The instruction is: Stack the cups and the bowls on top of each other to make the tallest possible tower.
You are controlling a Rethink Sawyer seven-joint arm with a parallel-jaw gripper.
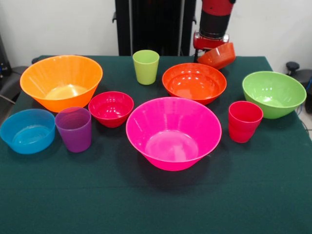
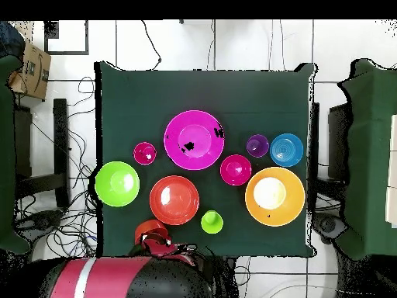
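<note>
Nothing was stacked yet: the tool held the small orange bowl tilted behind the empty pink bowl, nine pieces standing apart.

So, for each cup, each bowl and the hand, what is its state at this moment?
Hand: shut on small orange bowl, held tilted above the table.
Pink bowl: upright, empty.
Yellow-orange bowl, orange-red bowl, green bowl, red bowl, blue bowl: upright, empty, unstacked.
Lime green cup, purple cup, red cup: upright, standing alone.
</note>
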